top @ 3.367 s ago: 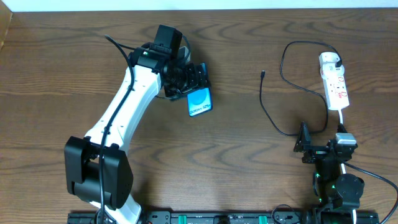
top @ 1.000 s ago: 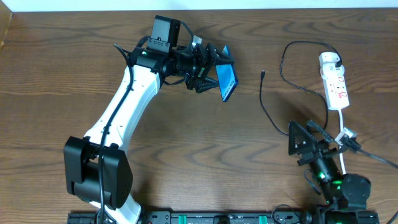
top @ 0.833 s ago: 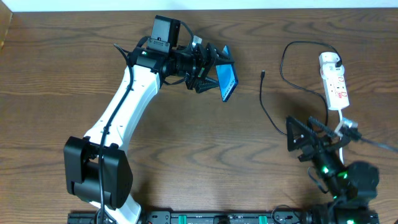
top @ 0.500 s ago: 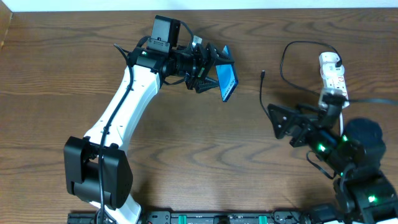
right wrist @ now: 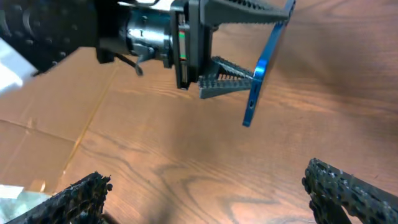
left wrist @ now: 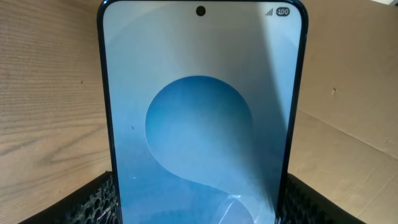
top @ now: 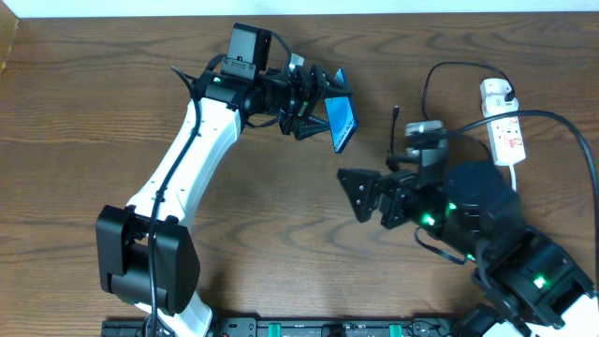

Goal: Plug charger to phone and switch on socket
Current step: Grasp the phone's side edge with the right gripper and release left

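Plugging step in hand: phone [top: 344, 124] is pinched on edge by left gripper [top: 328, 110], raised well left of socket [top: 503, 122]; right gripper [top: 356, 195], spread and empty, is judged needed next on charger [top: 394, 117] tip, nearer socket.

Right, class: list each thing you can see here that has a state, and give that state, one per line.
phone: screen lit, held off table
left claw: closed on phone
right claw: open, empty
charger: on table, tip free, away from phone
socket: on table, switch too small to read
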You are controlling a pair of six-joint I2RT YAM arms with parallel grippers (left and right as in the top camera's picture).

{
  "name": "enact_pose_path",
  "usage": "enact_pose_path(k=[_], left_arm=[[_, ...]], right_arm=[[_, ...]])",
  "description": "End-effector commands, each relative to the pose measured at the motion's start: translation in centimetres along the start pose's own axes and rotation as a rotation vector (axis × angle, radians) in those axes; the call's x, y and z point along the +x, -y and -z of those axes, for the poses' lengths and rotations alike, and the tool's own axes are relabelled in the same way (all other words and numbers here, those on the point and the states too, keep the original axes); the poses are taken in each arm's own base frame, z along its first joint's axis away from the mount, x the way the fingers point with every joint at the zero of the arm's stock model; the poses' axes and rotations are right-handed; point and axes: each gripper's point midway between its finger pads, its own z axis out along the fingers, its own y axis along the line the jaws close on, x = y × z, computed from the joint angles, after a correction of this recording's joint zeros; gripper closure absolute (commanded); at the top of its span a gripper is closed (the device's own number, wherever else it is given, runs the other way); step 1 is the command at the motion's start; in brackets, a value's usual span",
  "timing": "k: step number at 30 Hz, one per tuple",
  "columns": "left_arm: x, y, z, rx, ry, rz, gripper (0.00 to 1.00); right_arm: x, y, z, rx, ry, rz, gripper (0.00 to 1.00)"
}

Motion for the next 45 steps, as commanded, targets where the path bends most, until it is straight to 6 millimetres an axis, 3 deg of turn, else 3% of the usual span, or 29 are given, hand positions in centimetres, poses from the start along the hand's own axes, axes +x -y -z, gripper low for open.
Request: enact_pose_path(k=[1, 3, 5, 11, 16, 19, 23, 45], left_arm=[[1.0, 1.8, 1.0, 0.047, -0.015, -0.061, 0.27], [1.0, 1.8, 1.0, 0.046, -0.015, -0.061, 0.27], [1.0, 1.8, 1.0, 0.046, -0.015, -0.061, 0.27], [1.0, 1.8, 1.0, 0.046, -0.015, -0.061, 0.27], [1.0, 1.8, 1.0, 0.046, -0.016, -0.061, 0.27], [1.0, 1.8, 1.0, 0.046, -0.016, -0.061, 0.27], [1.0, 1.8, 1.0, 0.046, -0.016, -0.061, 0.27], [1.0, 1.8, 1.0, 0.046, -0.016, -0.061, 0.27]], right_arm=[[-1.9, 2.2, -0.8, 0.145, 0.087, -0.011, 0.01], [-2.1, 3.8, -1.6, 0.236, 0.111, -0.046, 0.12], [-1.9, 4.7, -2.6, 0.282, 0.111, -0.096, 0.12], [-1.1, 4.5, -6.1, 0.338, 0.122, -0.108, 0.07], [-1.2, 4.7, -8.0, 0.407, 0.193, -0.102, 0.24], [-1.5, 5.7, -8.8, 0.477, 0.253, -0.123, 0.3], [-1.8, 5.5, -10.0, 0.465, 0.282, -0.144, 0.37], [-1.8, 4.4, -11.0, 0.4, 0.27, -0.161, 0.76]])
